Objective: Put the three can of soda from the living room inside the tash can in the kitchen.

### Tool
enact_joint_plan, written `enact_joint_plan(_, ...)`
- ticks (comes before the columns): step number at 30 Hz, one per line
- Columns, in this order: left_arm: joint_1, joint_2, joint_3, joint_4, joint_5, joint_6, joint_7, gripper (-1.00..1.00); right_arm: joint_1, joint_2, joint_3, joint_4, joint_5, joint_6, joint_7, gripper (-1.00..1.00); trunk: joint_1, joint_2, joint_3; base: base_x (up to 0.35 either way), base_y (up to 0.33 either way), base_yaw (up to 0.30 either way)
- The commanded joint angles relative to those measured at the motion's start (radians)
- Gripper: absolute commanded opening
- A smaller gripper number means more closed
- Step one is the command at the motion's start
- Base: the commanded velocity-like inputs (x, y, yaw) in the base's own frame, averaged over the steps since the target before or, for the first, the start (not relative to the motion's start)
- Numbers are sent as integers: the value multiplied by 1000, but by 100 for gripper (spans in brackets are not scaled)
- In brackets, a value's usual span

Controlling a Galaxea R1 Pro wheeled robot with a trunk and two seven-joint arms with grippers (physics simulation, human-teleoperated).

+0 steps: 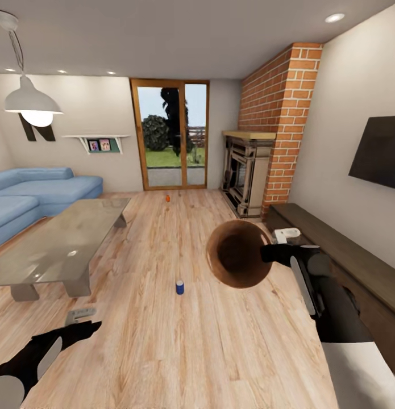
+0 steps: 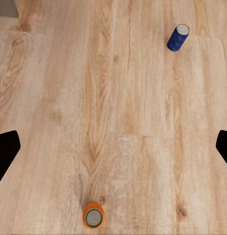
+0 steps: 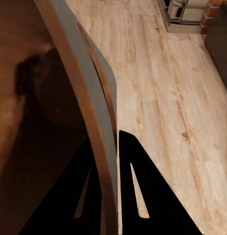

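- The robot stood in the living room, on the wood plank floor (image 1: pixel 163 341), facing the wood-framed glass doors (image 1: pixel 170 135).
- The right pincer (image 1: pixel 267 251) was clenched on the rim of the tash can (image 1: pixel 238 254); the right wrist view showed its two dark fingers (image 3: pixel 138 191) pinching the can's wall (image 3: pixel 91 122) between them.
- The tash can was held up off the floor, tipped on its side, so its tan inside faced the head camera.
- The left pincer (image 1: pixel 86 326) hung low over the floor near the glass-topped low bench (image 1: pixel 61 244), released, its fingertips (image 2: pixel 5 147) spread wide apart at the edges of the left wrist view and holding nothing.
- A blue can of soda (image 1: pixel 179 287) stood upright on the floor, between the two arms and just ahead of them.
- One orange can of soda (image 1: pixel 167 198) stood on the floor far off, near the glass doors.
- Another orange can (image 2: pixel 93 217) stood upright on the floor below the left pincer, well apart from the blue can.
- A blue corner sofa (image 1: pixel 32 196) sat beyond the bench, and a red brick fireplace (image 1: pixel 277 125) rose on the right.
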Motion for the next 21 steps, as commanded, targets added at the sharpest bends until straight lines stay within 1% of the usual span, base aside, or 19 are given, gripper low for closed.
enact_joint_plan(1, -1, 0, -1, 0, 0, -8, 0, 100, -18, -1, -1, -12, -1, -16, 3, -100, 4, -8, -5, 0, 0, 0)
enact_joint_plan(4, -3, 0, -4, 0, 0, -26, 1, 100, -55, -3, 0, -11, 9, 20, 3, -100, 15, -29, -19, 0, 0, 0)
enact_joint_plan(5, -3, 0, -5, -1, 0, -34, 1, 100, -74, -3, 0, -11, 21, 33, 3, -100, 19, -36, -24, 0, 0, 0)
enact_joint_plan(6, -4, -1, -6, -1, 0, -41, 1, 100, -103, -3, 0, -12, 46, 33, 4, -100, 23, -43, -28, 0, 0, 0)
enact_joint_plan(8, -4, -1, -7, 0, 0, -43, 0, 100, -117, -3, 0, -12, 56, 33, 5, -100, 31, -57, -38, 0, 0, 0)
enact_joint_plan(21, -4, -1, -7, 0, 0, -36, 0, 100, -129, -5, -1, 0, 70, 33, 4, -100, 81, -148, -99, 0, 0, 0)
